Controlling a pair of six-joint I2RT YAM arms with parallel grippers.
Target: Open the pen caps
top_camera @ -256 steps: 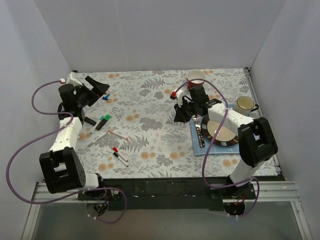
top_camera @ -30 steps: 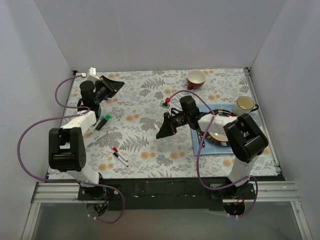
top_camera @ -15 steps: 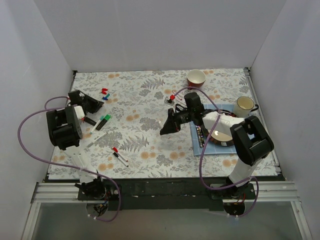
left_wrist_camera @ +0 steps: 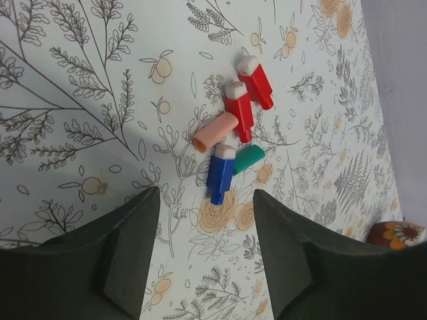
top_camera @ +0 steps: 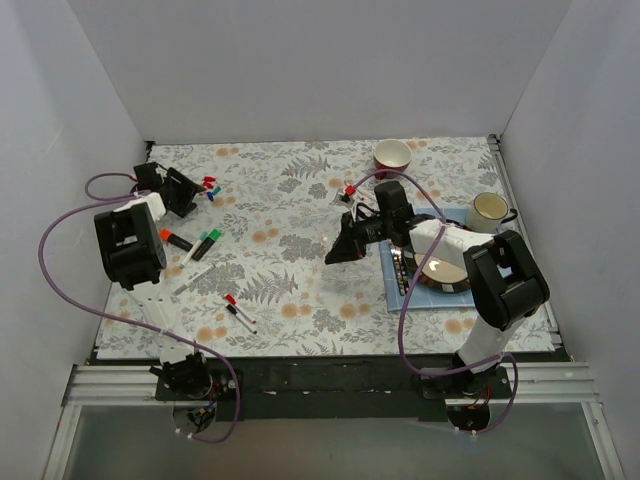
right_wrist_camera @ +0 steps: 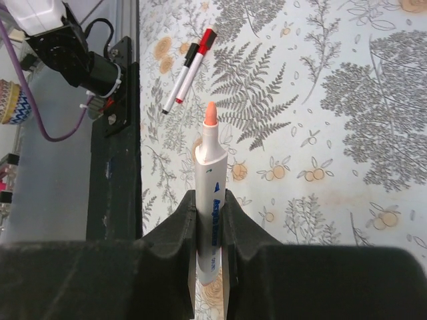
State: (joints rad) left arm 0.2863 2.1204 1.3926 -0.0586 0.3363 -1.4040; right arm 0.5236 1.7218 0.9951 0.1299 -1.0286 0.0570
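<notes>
Several loose pen caps (left_wrist_camera: 230, 130) lie together on the floral cloth: two red, one pale orange, one blue and one green. They also show in the top view (top_camera: 210, 186) at the far left. My left gripper (left_wrist_camera: 207, 267) is open and empty just short of them, also in the top view (top_camera: 184, 193). My right gripper (right_wrist_camera: 210, 207) is shut on a white pen (right_wrist_camera: 212, 180) with a bare orange tip, held above the cloth at mid-table (top_camera: 342, 248). Several capped pens (top_camera: 205, 243) lie at the left, and two more (right_wrist_camera: 190, 67) nearer the front.
A red bowl (top_camera: 392, 155) stands at the back. A mug (top_camera: 490, 208) stands at the right. A plate (top_camera: 450, 280) sits on a blue mat with grey cutlery (top_camera: 400, 268) beside it. White walls close in the left, back and right.
My left gripper has come down from the back left to the cloth and now sits beside the caps. My right gripper has shifted slightly right, still holding the pen.
</notes>
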